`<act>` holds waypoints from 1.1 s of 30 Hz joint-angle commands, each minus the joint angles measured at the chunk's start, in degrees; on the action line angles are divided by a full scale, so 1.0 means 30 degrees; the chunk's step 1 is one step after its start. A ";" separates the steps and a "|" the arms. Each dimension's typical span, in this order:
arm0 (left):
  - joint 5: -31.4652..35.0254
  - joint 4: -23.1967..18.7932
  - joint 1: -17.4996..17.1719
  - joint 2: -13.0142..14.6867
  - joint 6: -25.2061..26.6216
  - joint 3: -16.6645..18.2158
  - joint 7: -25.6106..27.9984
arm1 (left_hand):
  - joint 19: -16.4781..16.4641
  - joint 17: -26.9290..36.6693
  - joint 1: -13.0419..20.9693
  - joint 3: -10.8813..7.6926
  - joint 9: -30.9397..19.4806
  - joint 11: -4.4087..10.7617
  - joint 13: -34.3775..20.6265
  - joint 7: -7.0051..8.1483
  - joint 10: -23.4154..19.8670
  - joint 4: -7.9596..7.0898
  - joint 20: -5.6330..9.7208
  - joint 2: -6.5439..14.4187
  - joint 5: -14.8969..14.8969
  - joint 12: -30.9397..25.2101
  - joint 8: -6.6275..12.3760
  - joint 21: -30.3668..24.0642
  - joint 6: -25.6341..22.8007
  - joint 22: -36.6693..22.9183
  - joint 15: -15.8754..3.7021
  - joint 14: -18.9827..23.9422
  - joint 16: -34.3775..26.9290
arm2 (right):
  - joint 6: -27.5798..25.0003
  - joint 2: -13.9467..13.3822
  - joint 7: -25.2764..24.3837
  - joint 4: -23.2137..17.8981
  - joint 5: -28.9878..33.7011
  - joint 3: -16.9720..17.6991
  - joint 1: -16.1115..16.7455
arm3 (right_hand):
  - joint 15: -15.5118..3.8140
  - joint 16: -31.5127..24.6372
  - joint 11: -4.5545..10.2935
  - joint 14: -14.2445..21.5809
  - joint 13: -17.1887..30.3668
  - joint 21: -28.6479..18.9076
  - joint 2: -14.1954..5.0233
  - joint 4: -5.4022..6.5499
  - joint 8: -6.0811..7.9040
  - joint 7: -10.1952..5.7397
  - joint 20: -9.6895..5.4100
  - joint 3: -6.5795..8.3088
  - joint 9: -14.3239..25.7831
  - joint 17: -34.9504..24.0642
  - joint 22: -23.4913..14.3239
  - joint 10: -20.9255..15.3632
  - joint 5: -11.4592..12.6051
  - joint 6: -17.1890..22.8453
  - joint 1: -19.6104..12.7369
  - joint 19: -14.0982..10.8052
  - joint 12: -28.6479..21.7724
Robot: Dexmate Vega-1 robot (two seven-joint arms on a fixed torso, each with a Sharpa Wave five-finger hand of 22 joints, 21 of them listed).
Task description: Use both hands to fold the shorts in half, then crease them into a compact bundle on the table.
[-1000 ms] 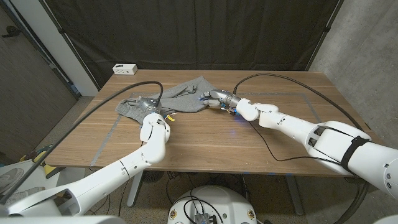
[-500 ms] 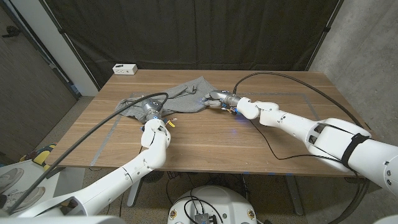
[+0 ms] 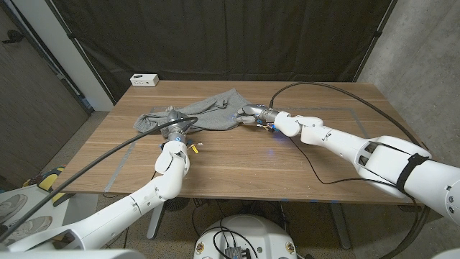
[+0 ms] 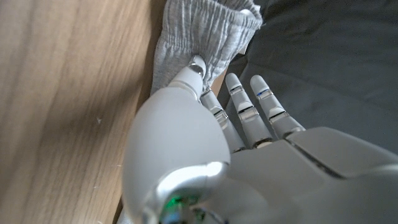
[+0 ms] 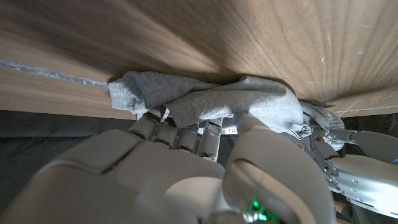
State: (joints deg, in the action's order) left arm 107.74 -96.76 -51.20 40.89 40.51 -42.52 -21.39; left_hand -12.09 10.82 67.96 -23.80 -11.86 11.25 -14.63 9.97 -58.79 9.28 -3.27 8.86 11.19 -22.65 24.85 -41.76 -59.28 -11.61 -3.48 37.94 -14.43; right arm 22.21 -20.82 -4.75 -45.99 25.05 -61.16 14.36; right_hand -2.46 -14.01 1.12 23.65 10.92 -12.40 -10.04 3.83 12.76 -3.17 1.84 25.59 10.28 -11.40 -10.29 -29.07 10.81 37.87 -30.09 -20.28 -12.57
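Note:
The grey shorts (image 3: 205,111) lie crumpled on the far middle of the wooden table (image 3: 237,162). My left hand (image 3: 175,129) pinches their left end, which is bunched and raised a little off the wood. In the left wrist view my left hand (image 4: 211,130) has its thumb pressed on the ribbed waistband (image 4: 208,28), with the fingers beside the cloth. My right hand (image 3: 251,114) grips the shorts' right edge. In the right wrist view the grey cloth (image 5: 211,99) drapes over the fingers of my right hand (image 5: 186,165), and my left hand (image 5: 357,165) shows beyond it.
A small white box (image 3: 144,79) stands at the table's far left corner. Black cables (image 3: 320,90) loop over the table along both arms. Grey tape lines (image 3: 123,158) mark the wood. Bare wood stretches between the shorts and the near edge.
My left hand has shifted slightly right and toward me, while the shorts' left end has stayed about where it was. The right hand has barely moved.

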 commanded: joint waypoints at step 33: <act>-0.3146 -0.5896 0.0631 1.2306 -1.2741 0.4372 0.8393 | -0.0366 0.0320 0.0421 0.0157 -0.0960 0.0416 -0.2052 0.0594 -0.0527 -0.0250 0.1356 0.0184 -0.0132 0.0150 0.0966 -0.0631 0.0512 0.0031 -0.3362 -0.0181 0.0350 | 0.1239 0.0966 -0.0599 0.2161 -0.0125 -0.0543 -0.0461 | -0.0973 0.0130 -0.0018 0.0011 0.0036 0.0036 0.0004 -0.0180 -0.0211 0.0005 0.0058 0.0344 0.0087 -0.0179 -0.0033 -0.0047 0.0050 0.0181 0.0305 -0.0052 0.0223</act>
State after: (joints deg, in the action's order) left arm 96.82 -113.31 -51.85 72.49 12.84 -32.44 -0.80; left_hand -13.10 11.61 68.50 -23.50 -14.48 12.48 -14.63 11.88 -60.01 8.60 0.23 9.36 10.78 -21.96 27.35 -43.25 -58.15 -11.45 -3.50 37.47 -13.53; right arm 24.43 -19.28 -5.99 -42.71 24.66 -61.75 13.91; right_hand -2.45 -13.74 1.12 23.63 10.93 -12.09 -10.04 3.35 12.15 -3.18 1.83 26.07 10.28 -11.60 -10.25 -29.06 10.81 37.86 -29.64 -20.25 -12.14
